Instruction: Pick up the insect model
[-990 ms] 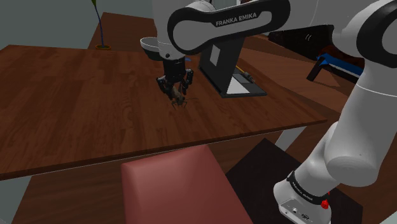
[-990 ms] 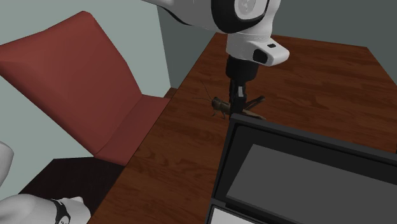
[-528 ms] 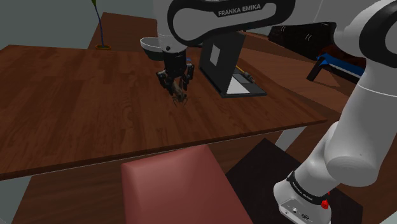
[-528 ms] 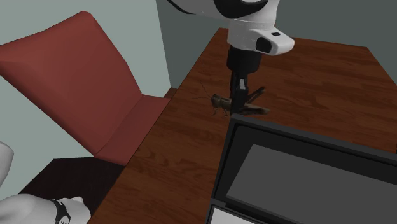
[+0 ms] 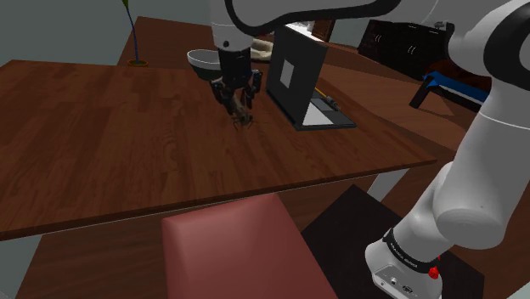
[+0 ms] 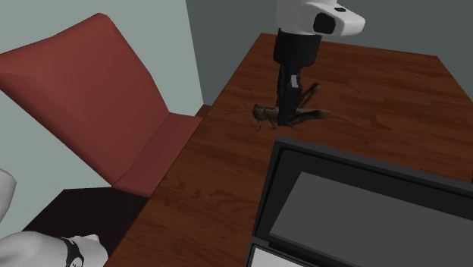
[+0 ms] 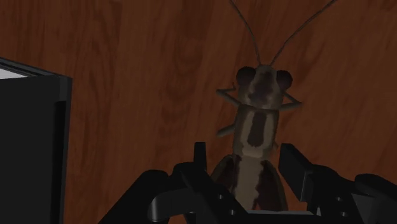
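Note:
The insect model point(image 7: 257, 114) is a brown, cricket-like figure with long antennae and a pale stripe down its back. My black gripper point(image 7: 245, 158) is shut on its rear body, and its head and antennae stick out past the fingertips. In the shoulder view the gripper point(image 5: 239, 106) holds the insect point(image 5: 245, 120) a little above the dark wooden table point(image 5: 102, 136), beside the laptop. From the second exterior view the insect point(image 6: 264, 114) juts out sideways from the gripper point(image 6: 287, 119).
An open black laptop point(image 5: 295, 78) stands close to the gripper on the shoulder view's right; its lid point(image 6: 356, 205) fills the second exterior view's lower right. A grey bowl point(image 5: 200, 59) sits behind the gripper. A red chair point(image 5: 229, 251) stands at the table's near edge.
The gripper has risen with the insect model clasped in it and shifted slightly toward the far side of the table. The insect has left the tabletop.

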`<action>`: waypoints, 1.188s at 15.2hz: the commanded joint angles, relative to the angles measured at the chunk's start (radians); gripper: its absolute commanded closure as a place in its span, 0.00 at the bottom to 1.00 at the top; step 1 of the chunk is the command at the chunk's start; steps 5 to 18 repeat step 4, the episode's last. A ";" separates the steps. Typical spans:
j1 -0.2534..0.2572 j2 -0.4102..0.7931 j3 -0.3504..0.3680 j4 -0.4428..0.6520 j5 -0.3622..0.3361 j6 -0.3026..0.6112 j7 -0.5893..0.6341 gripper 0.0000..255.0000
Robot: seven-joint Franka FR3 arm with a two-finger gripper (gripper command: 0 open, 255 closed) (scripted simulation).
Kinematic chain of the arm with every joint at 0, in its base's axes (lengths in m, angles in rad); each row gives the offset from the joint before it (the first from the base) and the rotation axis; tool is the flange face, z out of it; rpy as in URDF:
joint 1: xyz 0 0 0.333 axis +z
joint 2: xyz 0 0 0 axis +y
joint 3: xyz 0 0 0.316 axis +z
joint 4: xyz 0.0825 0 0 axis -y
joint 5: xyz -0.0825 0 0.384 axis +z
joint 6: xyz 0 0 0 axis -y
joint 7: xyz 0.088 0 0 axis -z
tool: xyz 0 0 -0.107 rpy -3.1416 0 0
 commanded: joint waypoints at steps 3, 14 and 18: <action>0.003 0.004 0.001 0.046 0.000 -0.042 -0.004 1.00; 0.003 0.004 0.001 0.046 0.000 -0.043 -0.004 1.00; 0.003 0.004 0.001 0.046 0.000 -0.043 -0.004 1.00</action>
